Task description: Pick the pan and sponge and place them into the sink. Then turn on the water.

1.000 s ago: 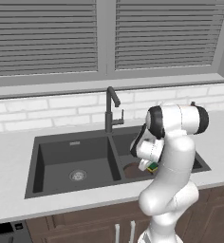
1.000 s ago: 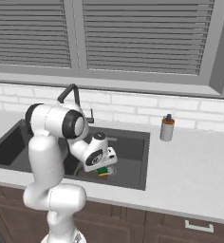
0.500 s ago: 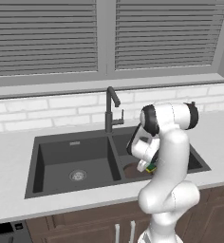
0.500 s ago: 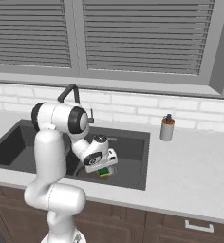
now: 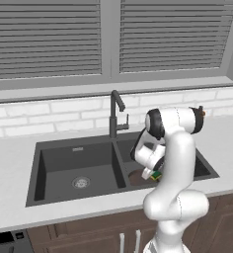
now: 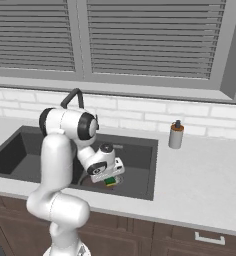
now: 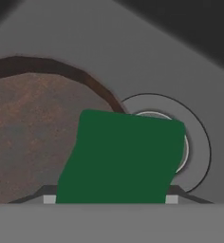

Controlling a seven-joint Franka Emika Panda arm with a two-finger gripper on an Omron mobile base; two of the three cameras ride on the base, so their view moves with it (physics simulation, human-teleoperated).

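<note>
My gripper (image 6: pixel 110 177) hangs low in the right basin of the dark grey sink (image 6: pixel 140 154), shut on the sponge (image 6: pixel 110 181), a small green block with a yellow layer. In the hand view the green sponge (image 7: pixel 121 159) sits between my finger tips (image 7: pixel 49 198), just above the basin floor. Below and beside it lies the pan (image 7: pixel 33 137), round and brown inside with a dark rim, next to the round metal drain (image 7: pixel 195 148). From the left base view the sponge (image 5: pixel 156 175) and the pan (image 5: pixel 137 176) show under my hand (image 5: pixel 152 172). The dark gooseneck faucet (image 5: pixel 114 112) stands behind the basins; no water runs.
The left basin (image 5: pixel 69 163) has its own drain (image 5: pixel 81 183). A white bottle with a brown cap (image 6: pixel 176 134) stands on the counter right of the sink. White brick wall and a window with blinds lie behind. Cabinet fronts (image 6: pixel 190 240) run below the counter.
The arm's elbow has swung slightly to the left. The gripper keeps the sponge at about the same spot over the pan.
</note>
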